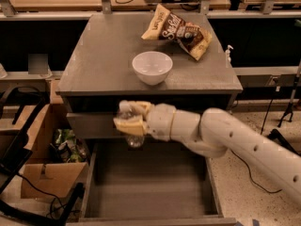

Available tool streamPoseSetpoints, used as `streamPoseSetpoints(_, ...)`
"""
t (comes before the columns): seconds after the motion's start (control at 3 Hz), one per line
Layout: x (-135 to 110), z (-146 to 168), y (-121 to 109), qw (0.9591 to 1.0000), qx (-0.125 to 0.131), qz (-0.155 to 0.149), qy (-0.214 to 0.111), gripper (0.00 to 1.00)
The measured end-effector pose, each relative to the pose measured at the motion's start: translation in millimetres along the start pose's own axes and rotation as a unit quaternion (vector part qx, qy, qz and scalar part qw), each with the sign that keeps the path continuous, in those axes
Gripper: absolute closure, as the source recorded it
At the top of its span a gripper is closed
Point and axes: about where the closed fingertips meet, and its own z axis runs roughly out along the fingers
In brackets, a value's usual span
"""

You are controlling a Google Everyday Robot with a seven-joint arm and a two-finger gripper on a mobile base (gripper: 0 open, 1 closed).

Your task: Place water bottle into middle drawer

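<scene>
My gripper [129,118] is shut on the water bottle [133,136], a clear ribbed plastic bottle held upright between the cream fingers. Its lower part shows below the fingers and its top just above them. The gripper hangs in front of the cabinet's front edge, above the back left part of the open middle drawer [150,192], a wide grey box with a bare flat floor. The white arm reaches in from the right.
A white bowl [152,67] and a snack bag [178,30] sit on the grey cabinet top [103,60]. A small pump-top bottle [228,52] stands at its right edge. A cardboard box [51,173] with rubbish and black cables lie on the floor at left.
</scene>
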Motion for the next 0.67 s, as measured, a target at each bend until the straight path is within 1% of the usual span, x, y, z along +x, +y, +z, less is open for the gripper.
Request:
streamPoseSetpoints(0.33, 51, -19, 23, 0.9991, -0.015, 0.034, -0.017, 1.00)
streamPoseSetpoints(0.67, 108, -19, 33, 0.9982, -0.046, 0.031, -0.024, 1.00)
